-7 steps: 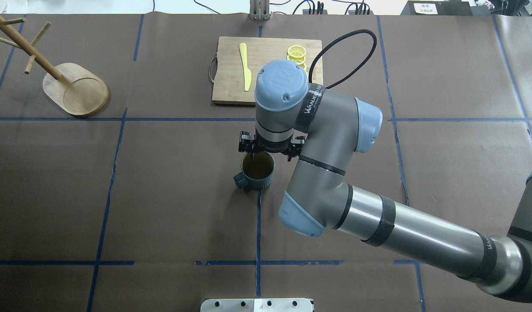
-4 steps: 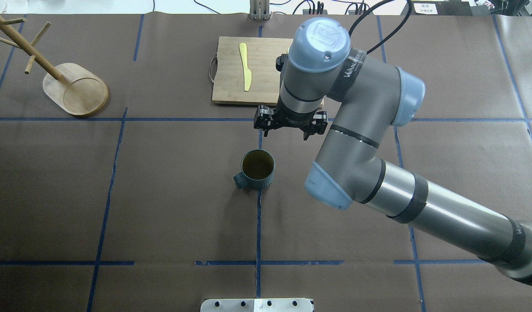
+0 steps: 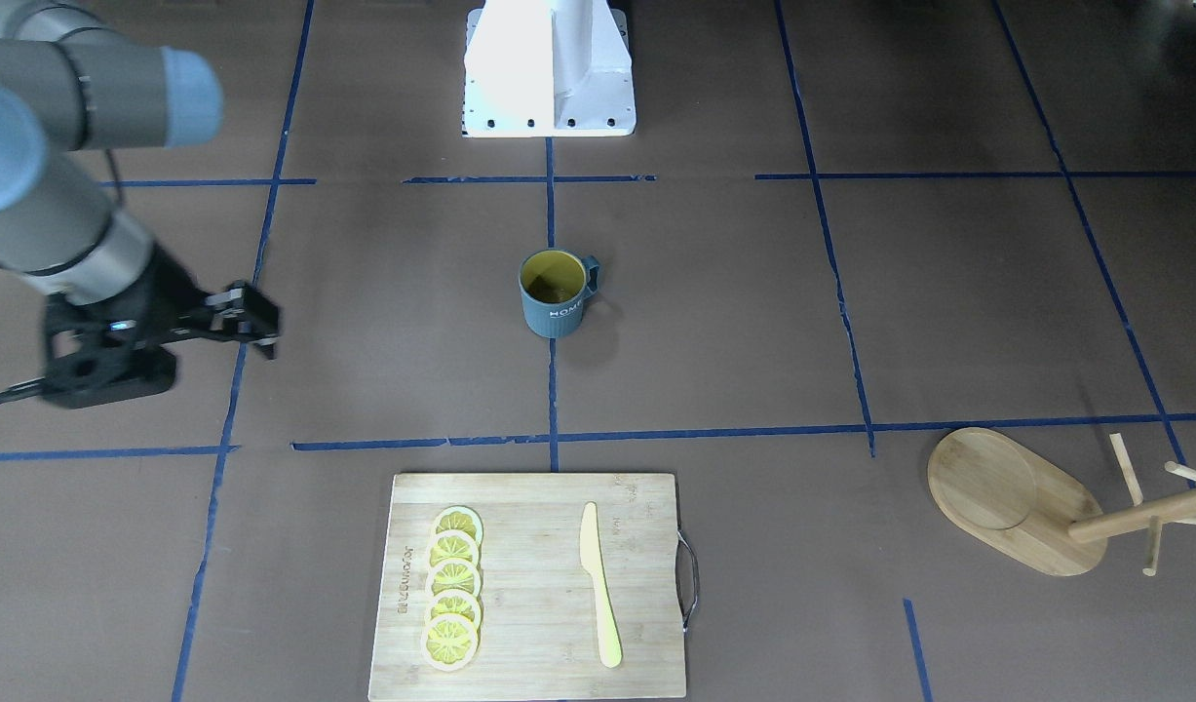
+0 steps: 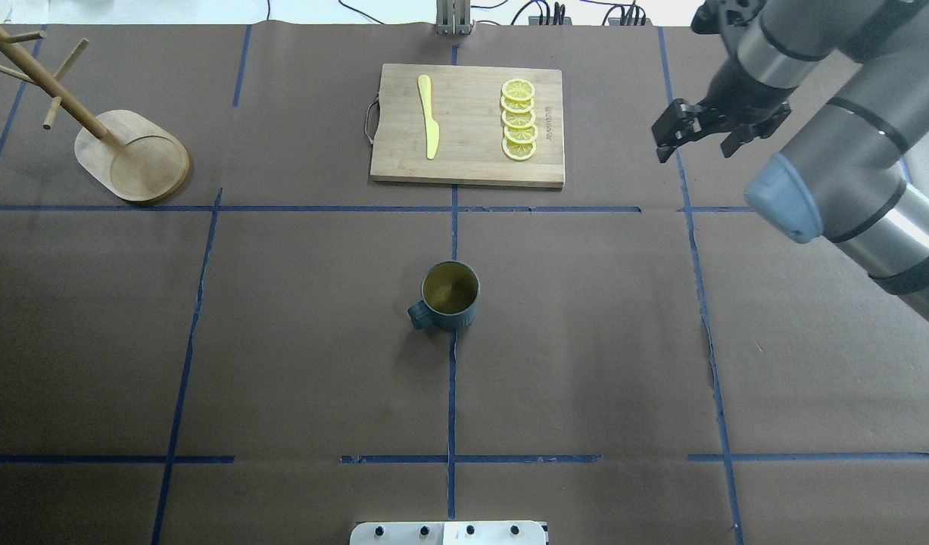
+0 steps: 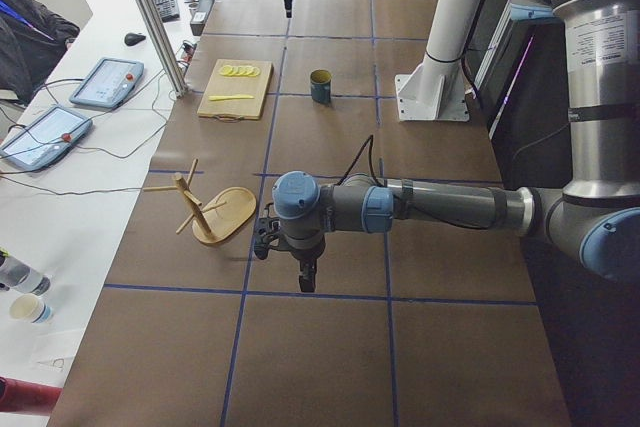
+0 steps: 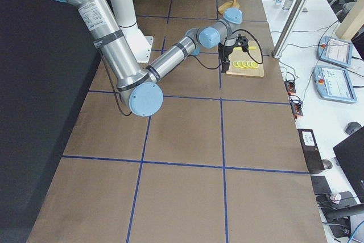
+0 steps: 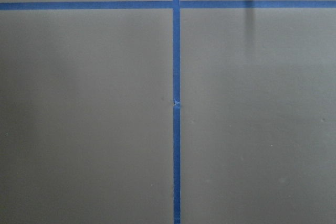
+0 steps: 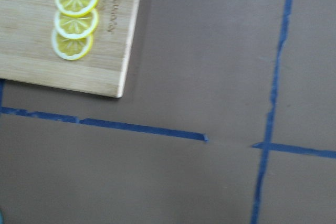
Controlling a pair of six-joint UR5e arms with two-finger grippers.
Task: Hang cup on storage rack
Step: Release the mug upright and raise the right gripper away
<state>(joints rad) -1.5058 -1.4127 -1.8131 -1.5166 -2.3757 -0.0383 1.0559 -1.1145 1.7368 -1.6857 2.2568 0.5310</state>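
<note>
The dark teal cup point(image 4: 449, 297) with a yellow interior stands upright at the table's middle, its handle toward the robot's left; the front-facing view point(image 3: 554, 302) shows its "HOME" lettering. The wooden storage rack point(image 4: 131, 155) stands at the far left with bare pegs, and it also shows in the front-facing view point(image 3: 1017, 497). My right gripper point(image 4: 695, 150) hangs open and empty above the table, right of the cutting board and far from the cup. My left gripper point(image 5: 303, 282) shows only in the exterior left view, pointing down near the rack's base; it is empty, but I cannot tell whether it is open.
A bamboo cutting board point(image 4: 468, 125) at the back centre carries several lemon slices point(image 4: 519, 119) and a yellow knife point(image 4: 428, 115). Blue tape lines cross the brown table cover. The robot's white base plate point(image 3: 549, 68) sits at the near edge.
My right gripper has left the cup's rim, risen, and swung to the back right past the cutting board. The cup stays where it was.
</note>
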